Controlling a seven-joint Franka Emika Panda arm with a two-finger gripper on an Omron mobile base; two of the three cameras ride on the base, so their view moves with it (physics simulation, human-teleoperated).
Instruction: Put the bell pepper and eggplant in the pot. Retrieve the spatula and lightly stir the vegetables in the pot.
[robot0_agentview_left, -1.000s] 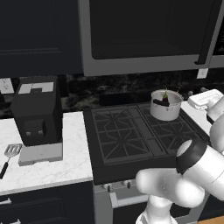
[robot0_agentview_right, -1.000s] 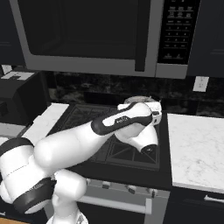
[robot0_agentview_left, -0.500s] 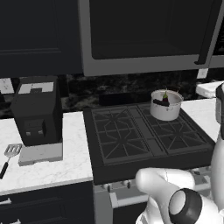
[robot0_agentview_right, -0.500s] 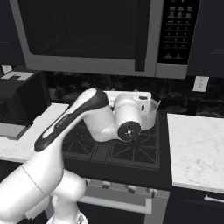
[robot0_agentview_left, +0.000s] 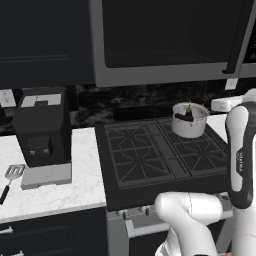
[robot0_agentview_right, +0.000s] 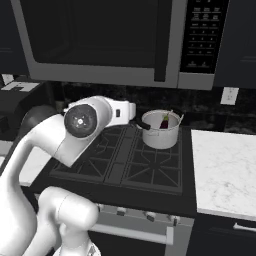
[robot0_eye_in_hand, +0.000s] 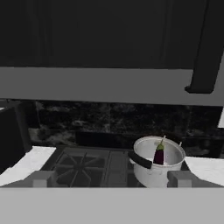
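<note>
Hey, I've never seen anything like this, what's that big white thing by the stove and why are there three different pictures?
The white thing is a robot arm on a rolling base in a computer-drawn kitchen. Two pictures come from cameras on the base, behind the arm to its left and right. The third comes from a camera on its hand, looking past its two small grey fingers, which stand open and hold nothing. On the black stove sits a small round silver-grey metal pot with a dark purple eggplant inside. On the white counter left of the stove lie a slotted silver-grey spatula with a black handle and a black box-shaped appliance.
</note>
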